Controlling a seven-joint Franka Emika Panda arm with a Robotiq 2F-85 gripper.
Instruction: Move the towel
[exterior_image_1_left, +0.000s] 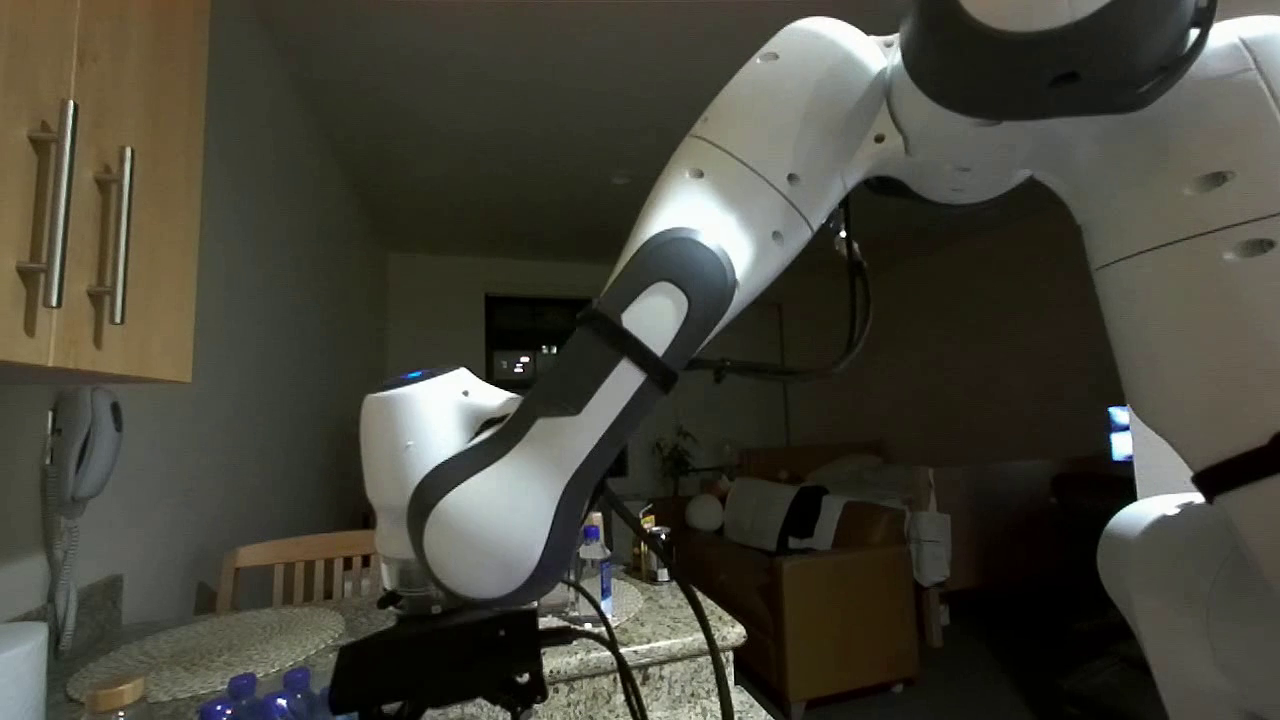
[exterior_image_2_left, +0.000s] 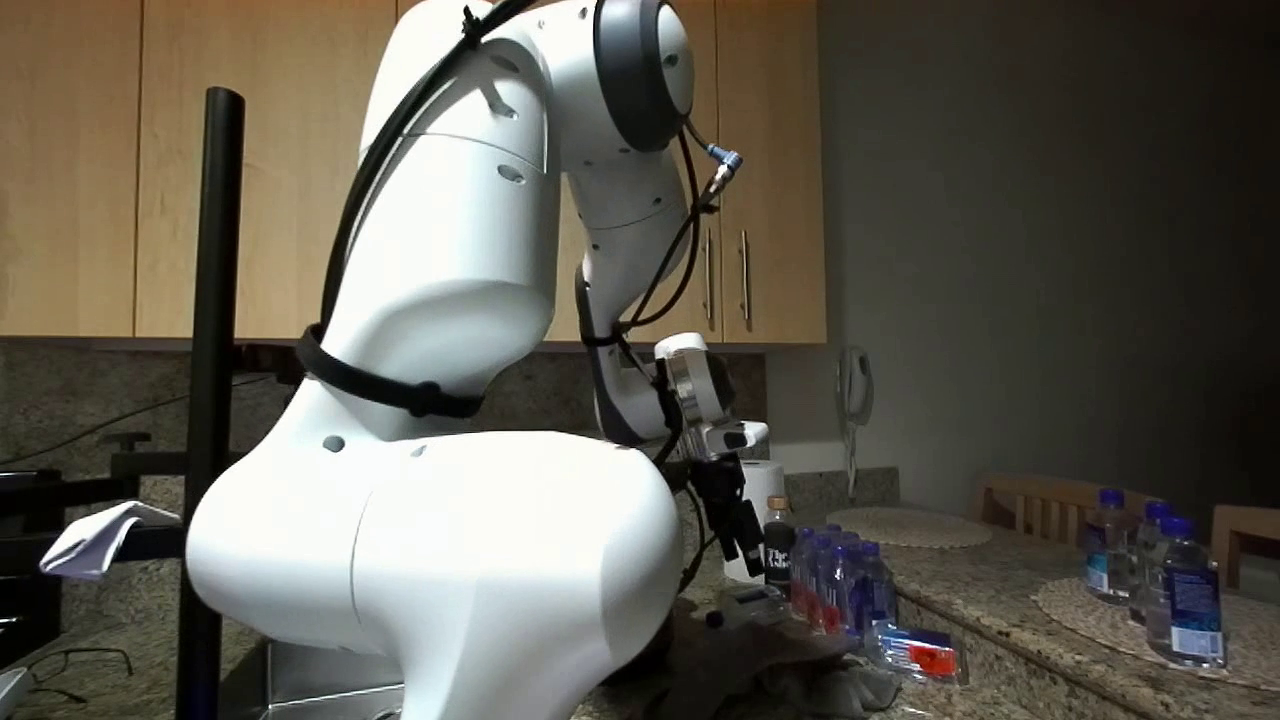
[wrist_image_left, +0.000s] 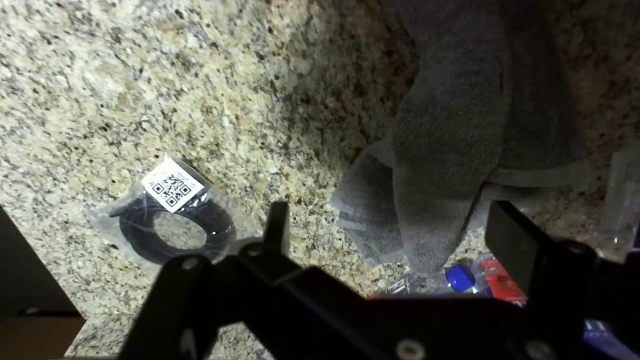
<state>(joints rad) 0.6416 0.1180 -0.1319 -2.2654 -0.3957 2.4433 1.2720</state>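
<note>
A grey towel lies loosely folded on the speckled granite counter in the wrist view, running from the top edge down to the middle right. In an exterior view the towel shows as a dark heap on the counter below the hand, partly hidden by the arm. My gripper is open and empty, its two black fingers wide apart. The towel's near end shows between them, lower down on the counter. The gripper hangs tilted above the towel in an exterior view. Elsewhere its fingertips are cut off by the frame's bottom edge.
A bagged black cable coil lies left of the towel. A lying bottle and several upright bottles stand close by. Behind are a dark bottle and paper roll. A raised ledge borders the counter.
</note>
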